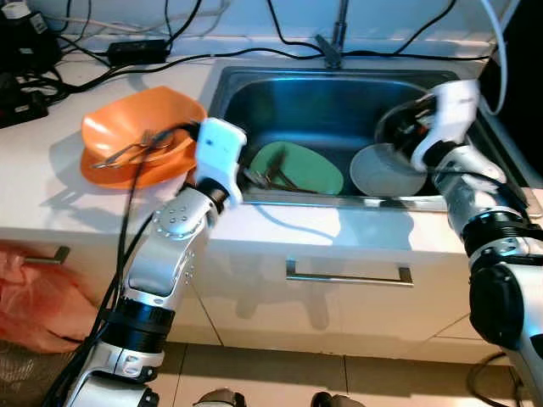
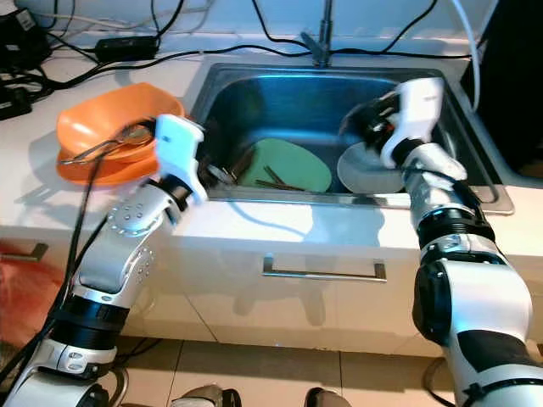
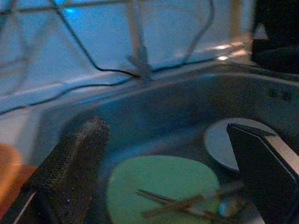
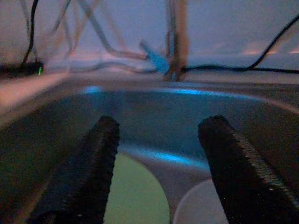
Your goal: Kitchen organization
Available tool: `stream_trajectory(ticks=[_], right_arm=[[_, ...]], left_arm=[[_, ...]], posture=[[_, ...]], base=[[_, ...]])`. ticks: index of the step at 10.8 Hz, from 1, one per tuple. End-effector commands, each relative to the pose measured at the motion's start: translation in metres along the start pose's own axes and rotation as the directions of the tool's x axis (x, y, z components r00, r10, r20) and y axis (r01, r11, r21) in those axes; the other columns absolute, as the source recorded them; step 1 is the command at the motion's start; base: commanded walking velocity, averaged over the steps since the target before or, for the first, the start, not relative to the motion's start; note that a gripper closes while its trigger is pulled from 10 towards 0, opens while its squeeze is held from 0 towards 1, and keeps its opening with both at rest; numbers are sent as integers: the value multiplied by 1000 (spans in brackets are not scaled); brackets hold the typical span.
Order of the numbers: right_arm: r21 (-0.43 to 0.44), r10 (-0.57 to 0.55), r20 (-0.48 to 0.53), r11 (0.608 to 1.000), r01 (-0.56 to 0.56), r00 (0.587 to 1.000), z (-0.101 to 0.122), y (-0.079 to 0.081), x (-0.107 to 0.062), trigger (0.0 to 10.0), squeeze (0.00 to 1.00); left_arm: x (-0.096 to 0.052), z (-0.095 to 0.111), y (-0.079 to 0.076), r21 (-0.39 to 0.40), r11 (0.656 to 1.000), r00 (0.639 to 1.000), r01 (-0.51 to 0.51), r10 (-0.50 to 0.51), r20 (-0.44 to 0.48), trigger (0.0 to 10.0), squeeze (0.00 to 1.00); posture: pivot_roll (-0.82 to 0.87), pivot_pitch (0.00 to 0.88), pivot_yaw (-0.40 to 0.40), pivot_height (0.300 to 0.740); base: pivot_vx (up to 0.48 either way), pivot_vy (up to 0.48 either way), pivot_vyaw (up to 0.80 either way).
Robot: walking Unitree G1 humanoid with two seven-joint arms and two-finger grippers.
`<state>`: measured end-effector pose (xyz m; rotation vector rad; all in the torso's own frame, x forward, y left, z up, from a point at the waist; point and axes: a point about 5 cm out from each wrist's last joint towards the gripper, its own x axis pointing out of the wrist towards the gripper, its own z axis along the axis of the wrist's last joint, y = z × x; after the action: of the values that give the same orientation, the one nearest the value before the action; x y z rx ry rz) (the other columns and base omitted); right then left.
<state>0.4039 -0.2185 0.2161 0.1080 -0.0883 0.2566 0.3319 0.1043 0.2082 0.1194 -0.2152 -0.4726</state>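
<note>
A steel sink (image 1: 339, 200) holds a green plate (image 1: 305, 165) with chopsticks (image 3: 182, 203) lying across it, and a pale grey plate (image 1: 382, 174) to its right. My left gripper (image 3: 163, 130) is at the sink's front left corner, just over the near edge of the green plate, open with nothing between its fingers. My right gripper (image 4: 160, 126) hangs open over the right side of the sink, above the grey plate (image 4: 201, 205), also holding nothing.
Stacked orange bowls (image 1: 140, 136) with metal cutlery (image 1: 127, 151) in them sit on the counter left of the sink. A faucet (image 1: 335, 42) and black cables with a power adapter (image 1: 136, 48) run along the back. A drawer handle (image 1: 348, 275) is below the sink.
</note>
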Motion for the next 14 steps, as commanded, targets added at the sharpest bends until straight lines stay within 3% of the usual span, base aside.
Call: stream_trajectory(ticks=[1, 5, 6, 7, 10, 13, 14], right_arm=[[65, -45, 48, 997, 42, 998, 9, -4, 1, 10000, 1000], [171, -147, 99, 977, 129, 984, 4, -15, -9, 10000, 1000], [243, -132, 73, 964, 110, 989, -1, -11, -9, 10000, 620], [248, -127, 80, 963, 104, 989, 0, -10, -9, 10000, 0], [268, -117, 81, 959, 92, 990, -1, -11, -12, 10000, 0], [274, -116, 71, 957, 92, 991, -3, -12, -15, 10000, 0], [276, -115, 71, 957, 91, 991, -3, -11, -15, 10000, 0]], left_arm=[[-1, -3, 5, 20, 999, 999, -45, 45, -2, 10000, 1000], [-8, 1, 24, 134, 956, 965, -260, 250, 82, 10000, 1000], [-12, 3, 28, 202, 928, 948, -313, 292, 127, 10000, 1000], [-14, 2, 30, 213, 915, 938, -342, 319, 137, 10000, 1000], [-30, -4, 51, 281, 813, 860, -510, 474, 189, 10000, 1000], [-48, -2, 49, 326, 757, 823, -566, 495, 279, 10000, 1000], [-52, -6, 52, 327, 746, 813, -581, 516, 268, 10000, 1000]], posture=[[57, 102, 28, 740], [54, 103, 28, 740], [55, 99, 23, 740], [55, 97, 24, 740], [52, 92, 24, 740], [52, 90, 22, 740], [55, 90, 21, 740]], base=[[0, 0, 0], [0, 0, 0], [0, 0, 0], [0, 0, 0], [0, 0, 0], [0, 0, 0], [0, 0, 0]])
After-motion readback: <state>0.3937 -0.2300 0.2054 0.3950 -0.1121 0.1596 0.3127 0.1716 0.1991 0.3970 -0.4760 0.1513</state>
